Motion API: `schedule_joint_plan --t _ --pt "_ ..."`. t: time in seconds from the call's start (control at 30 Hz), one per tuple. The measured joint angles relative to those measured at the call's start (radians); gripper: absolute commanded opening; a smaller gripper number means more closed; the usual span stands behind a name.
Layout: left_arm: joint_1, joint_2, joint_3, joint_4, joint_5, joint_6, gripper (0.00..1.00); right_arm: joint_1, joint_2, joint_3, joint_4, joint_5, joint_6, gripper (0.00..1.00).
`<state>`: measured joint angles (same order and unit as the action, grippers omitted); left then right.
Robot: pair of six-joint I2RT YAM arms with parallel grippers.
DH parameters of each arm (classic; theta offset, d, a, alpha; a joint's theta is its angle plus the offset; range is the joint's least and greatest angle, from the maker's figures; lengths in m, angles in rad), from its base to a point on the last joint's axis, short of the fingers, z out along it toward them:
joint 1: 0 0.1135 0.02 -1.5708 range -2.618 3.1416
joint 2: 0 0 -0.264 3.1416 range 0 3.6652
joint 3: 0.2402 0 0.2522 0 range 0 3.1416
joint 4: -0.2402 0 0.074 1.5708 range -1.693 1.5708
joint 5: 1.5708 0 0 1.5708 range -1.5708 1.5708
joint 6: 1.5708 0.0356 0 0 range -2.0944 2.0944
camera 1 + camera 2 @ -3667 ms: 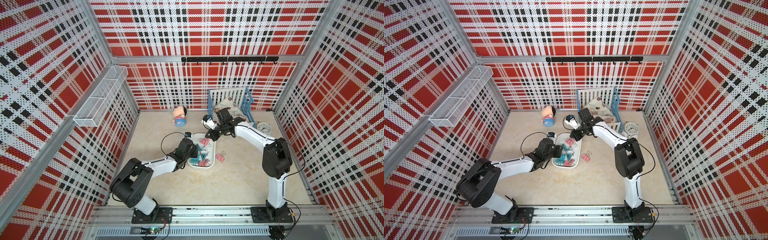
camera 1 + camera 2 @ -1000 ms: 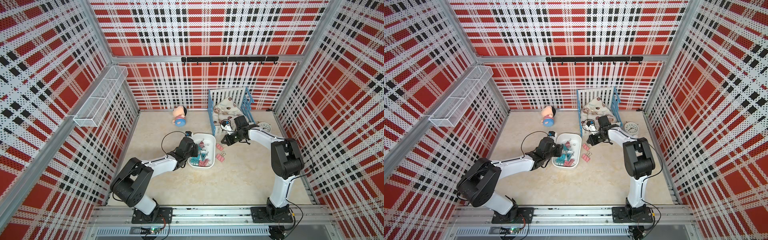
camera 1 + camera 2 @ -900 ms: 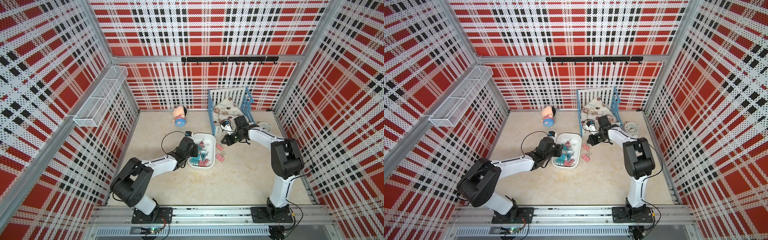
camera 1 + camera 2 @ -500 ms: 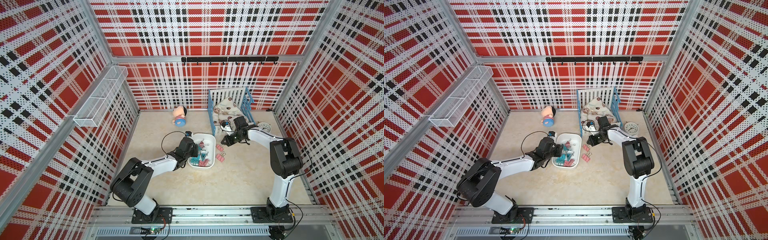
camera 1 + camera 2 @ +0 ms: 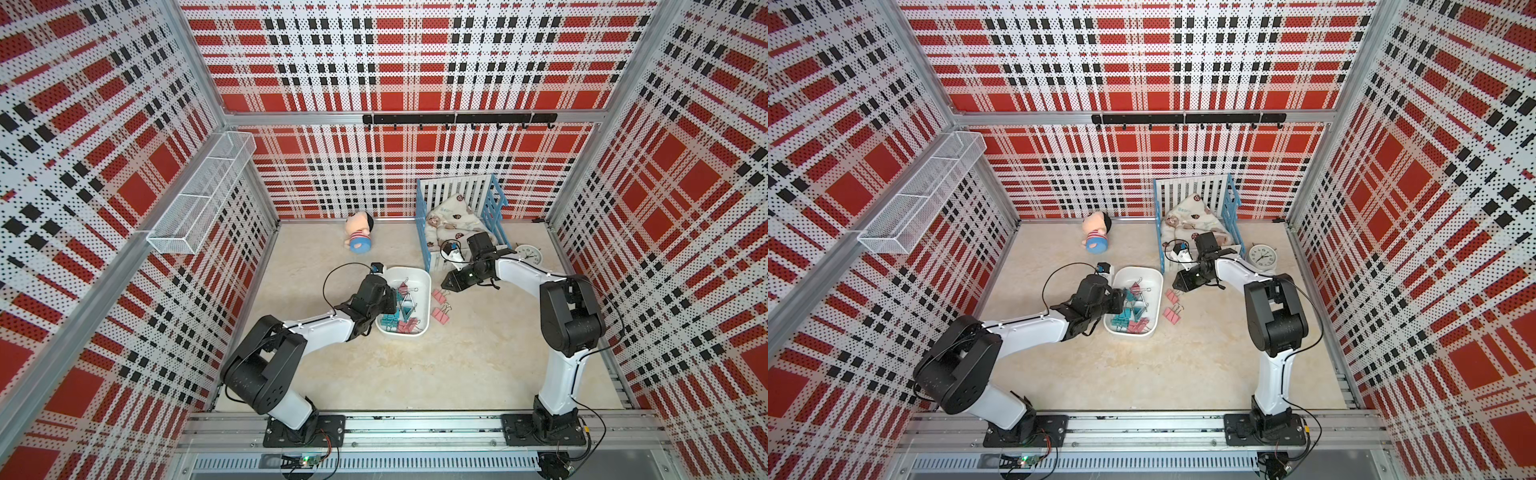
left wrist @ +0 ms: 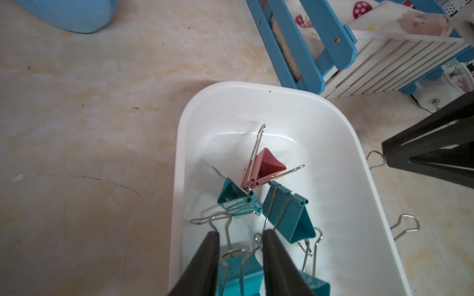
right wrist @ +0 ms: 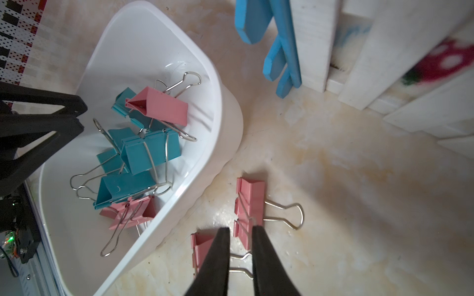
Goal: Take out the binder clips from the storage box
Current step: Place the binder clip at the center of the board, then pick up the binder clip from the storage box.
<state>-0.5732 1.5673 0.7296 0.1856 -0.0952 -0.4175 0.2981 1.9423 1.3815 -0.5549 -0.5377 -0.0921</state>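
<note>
Just under the jaws of my right gripper [image 7: 239,230], narrowly parted: wire handle of a pink clip [image 7: 250,202] lying free on the table [image 7: 359,205], just outside the storage box [image 7: 218,107]. Left gripper [image 6: 241,234] jaws, narrow, straddle a teal clip [image 6: 239,271] inside it; gripped or not, I cannot tell. Mid-unloading, I judge. Next: right gripper back to the box for the upper pink clip.
</note>
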Motion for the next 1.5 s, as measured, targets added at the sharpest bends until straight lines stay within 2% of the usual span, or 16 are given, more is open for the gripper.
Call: schedule_joint_plan --t 0.43,0.73,1.0,1.2,1.5 --pt "0.0 0.0 0.0 0.0 -0.002 0.0 0.36 0.034 -0.008 0.114 -0.071 0.048 -0.028 0.42" --pt "0.0 -0.016 -0.016 0.0 -0.005 -0.002 0.36 0.16 0.007 0.266 -0.112 0.082 -0.065 0.41" --pt "-0.014 -0.039 -0.044 0.0 -0.018 -0.013 0.36 0.201 0.124 0.364 -0.167 0.141 -0.112 0.4" --pt "-0.02 -0.043 -0.06 0.0 -0.019 -0.024 0.36 0.216 0.187 0.395 -0.208 0.181 -0.134 0.4" --pt "-0.023 -0.084 -0.086 0.001 -0.027 -0.032 0.36 0.251 0.194 0.392 -0.226 0.183 -0.152 0.4"
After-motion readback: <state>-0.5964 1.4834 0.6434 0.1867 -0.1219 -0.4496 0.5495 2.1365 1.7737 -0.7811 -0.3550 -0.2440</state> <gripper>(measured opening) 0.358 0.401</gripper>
